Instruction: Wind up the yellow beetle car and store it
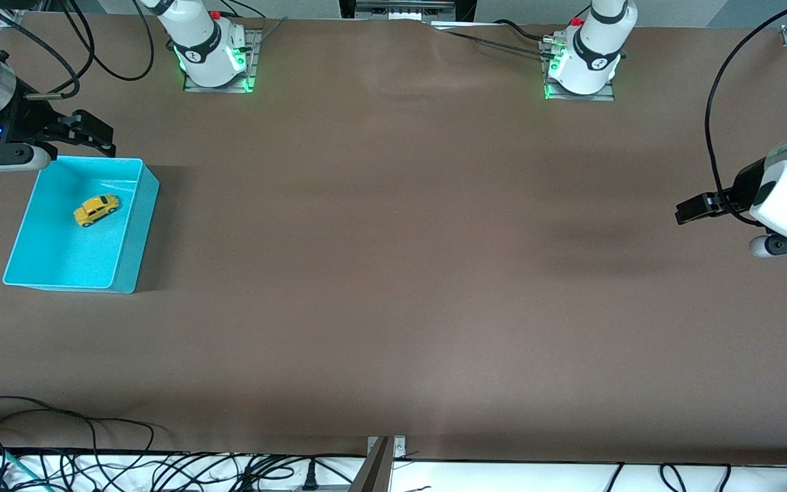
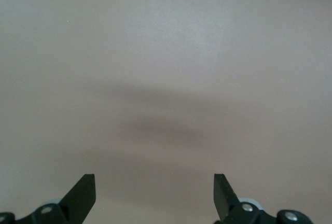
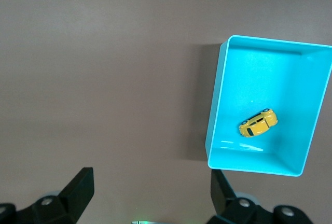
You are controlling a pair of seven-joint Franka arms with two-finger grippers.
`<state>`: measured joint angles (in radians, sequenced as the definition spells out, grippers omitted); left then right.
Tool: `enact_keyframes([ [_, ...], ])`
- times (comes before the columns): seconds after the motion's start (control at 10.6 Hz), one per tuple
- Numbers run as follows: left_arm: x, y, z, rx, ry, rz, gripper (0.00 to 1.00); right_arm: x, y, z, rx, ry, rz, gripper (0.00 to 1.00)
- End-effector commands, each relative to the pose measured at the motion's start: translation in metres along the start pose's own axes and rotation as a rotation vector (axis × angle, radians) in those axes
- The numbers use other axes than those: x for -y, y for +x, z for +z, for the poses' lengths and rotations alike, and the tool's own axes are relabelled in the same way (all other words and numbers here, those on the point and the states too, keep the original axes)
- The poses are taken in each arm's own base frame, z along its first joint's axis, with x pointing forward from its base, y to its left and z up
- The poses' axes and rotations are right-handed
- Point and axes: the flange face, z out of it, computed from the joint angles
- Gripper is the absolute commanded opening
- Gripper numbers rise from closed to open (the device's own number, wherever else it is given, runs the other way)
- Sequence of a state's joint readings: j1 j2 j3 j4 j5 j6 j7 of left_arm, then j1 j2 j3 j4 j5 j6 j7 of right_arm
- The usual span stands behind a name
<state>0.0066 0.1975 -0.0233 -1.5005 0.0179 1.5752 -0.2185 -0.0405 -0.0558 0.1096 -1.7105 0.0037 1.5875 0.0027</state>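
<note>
The yellow beetle car (image 1: 96,209) lies inside the cyan bin (image 1: 128,236) at the right arm's end of the table. It also shows in the right wrist view (image 3: 258,123), on the floor of the bin (image 3: 215,110). My right gripper (image 1: 96,137) is open and empty, up in the air over the table beside the bin's edge that lies farther from the front camera; its fingers show spread wide in the right wrist view (image 3: 151,180). My left gripper (image 1: 694,208) is open and empty over bare table at the left arm's end (image 2: 154,182).
The brown table top (image 1: 393,239) spans the view. The two arm bases (image 1: 212,51) (image 1: 581,61) stand along the edge farthest from the front camera. Loose black cables (image 1: 93,458) lie along the edge nearest to it.
</note>
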Motion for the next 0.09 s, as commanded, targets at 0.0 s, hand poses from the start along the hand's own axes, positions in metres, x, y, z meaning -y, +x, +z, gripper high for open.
enact_keyframes([
  [0.0,0.0033,-0.0039,-0.004,-0.01,-0.014,0.018,1.0,0.0031,0.001,-0.0094,0.0,-0.014,0.011,1.0],
])
